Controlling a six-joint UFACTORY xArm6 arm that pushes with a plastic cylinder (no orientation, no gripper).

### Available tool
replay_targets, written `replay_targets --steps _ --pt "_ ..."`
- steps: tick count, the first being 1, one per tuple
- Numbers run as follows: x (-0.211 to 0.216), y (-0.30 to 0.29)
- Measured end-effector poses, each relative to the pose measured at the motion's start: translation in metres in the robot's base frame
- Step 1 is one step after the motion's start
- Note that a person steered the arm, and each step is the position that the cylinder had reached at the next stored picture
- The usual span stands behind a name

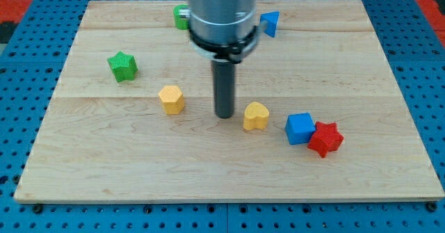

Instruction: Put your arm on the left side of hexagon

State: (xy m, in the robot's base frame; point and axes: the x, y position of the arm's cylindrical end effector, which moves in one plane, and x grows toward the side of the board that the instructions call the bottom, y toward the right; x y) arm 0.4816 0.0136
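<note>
The yellow hexagon block (171, 99) lies left of the board's middle. My tip (224, 115) rests on the board to the right of the hexagon, about a block's width of bare wood between them. A yellow heart block (256, 115) lies just right of my tip, close to it but apart. The rod hangs from a grey cylinder at the view's top.
A green star (122, 66) lies at the left. A blue cube (300, 129) touches a red star (325, 138) at the right. A blue triangle (270, 23) and a partly hidden green block (181, 16) lie at the top. The wooden board (104, 170) sits on blue pegboard.
</note>
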Motion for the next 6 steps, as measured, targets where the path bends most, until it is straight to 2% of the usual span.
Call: replay_targets --steps 1,2,3,4,5,6 --pt "0.006 0.048" --pt "0.006 0.030" --pt "-0.024 0.007" --pt "-0.010 -0.050" --pt "0.030 -0.096" --pt "0.014 -0.141"
